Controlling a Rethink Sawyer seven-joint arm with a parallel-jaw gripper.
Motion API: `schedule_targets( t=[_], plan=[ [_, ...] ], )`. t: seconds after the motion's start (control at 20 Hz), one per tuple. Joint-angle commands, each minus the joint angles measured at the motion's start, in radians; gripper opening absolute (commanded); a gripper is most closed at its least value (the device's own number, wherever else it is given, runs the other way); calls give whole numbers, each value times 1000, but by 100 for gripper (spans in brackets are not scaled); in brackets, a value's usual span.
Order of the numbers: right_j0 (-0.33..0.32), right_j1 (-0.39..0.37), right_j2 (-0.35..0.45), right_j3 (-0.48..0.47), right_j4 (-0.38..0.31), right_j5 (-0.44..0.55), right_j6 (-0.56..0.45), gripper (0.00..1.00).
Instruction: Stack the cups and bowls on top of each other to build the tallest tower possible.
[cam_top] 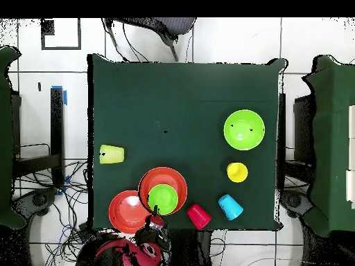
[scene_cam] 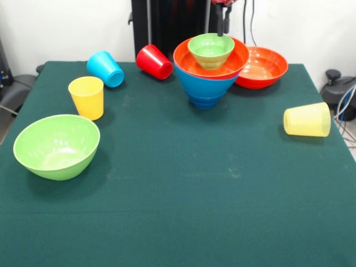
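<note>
Three glossy plastic bowls form the tower (scene_cam: 210, 69) at the far middle of the dark green table (scene_cam: 183, 194): a big blue conical bowl (scene_cam: 204, 89) at the base, a wide orange-red bowl (scene_cam: 240, 55) nested in it, and a small green bowl (scene_cam: 211, 50) seated on top. A second wide orange-red bowl (scene_cam: 261, 67) stands upright on the cloth, touching the tower's side. The dark gripper (scene_cam: 223, 22) hangs directly above the small green bowl's far rim; its fingers are parted, and nothing is seen in its hold. A red tapered plastic cup (scene_cam: 154, 62) and a light blue cup (scene_cam: 105, 69) lie on their sides near the far edge, close beside each other. An opaque yellow cup (scene_cam: 87, 97) stands upright just behind a big green bowl (scene_cam: 57, 146), which rests open side up. A ribbed, translucent pale yellow cup (scene_cam: 307, 119) lies on its side, alone, across the table.
</note>
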State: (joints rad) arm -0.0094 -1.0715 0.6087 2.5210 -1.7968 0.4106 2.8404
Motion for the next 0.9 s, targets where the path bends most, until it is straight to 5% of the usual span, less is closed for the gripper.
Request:
schedule_targets(
  t=[0.05, 0.2, 0.6, 0.9],
  plan=[
    [16, 56, -21, -66, -26, 111, -85, 100],
    [29, 40, -14, -63, -11, 87, -79, 100],
    [-52, -64, 74, 8, 234, -96, -248, 100],
    [-85, -78, 117, 33, 262, -94, -279, 100]
  ],
)
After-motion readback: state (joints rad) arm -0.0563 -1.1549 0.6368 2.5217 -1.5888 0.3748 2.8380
